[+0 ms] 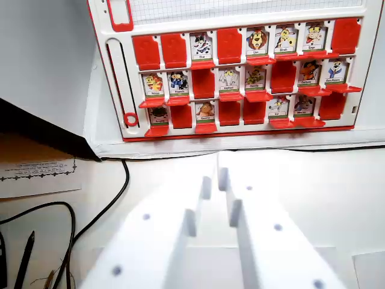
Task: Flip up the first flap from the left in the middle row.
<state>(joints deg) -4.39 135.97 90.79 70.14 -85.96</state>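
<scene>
A red flap board [114, 66] lies at the top of the wrist view with three rows of small flaps. Some flaps show cartoon picture cards, others show plain red. In the middle row, the leftmost flap [153, 85] shows a picture card above a red lip. Beside it is a second picture flap [178, 83], then a plain red one [203, 83]. My gripper [215, 183] fills the bottom of the view, its white fingers [258, 229] converging until the tips nearly touch, with nothing held. It hovers well short of the board, over the white table, roughly below the bottom row's middle.
A black cable [125, 177] curves over the table left of the gripper. A printed paper slip [36, 171] lies on the white table at the left, and a dark pen [24, 259] sits at the bottom left. The board's left edge has a red ring slider [130, 118].
</scene>
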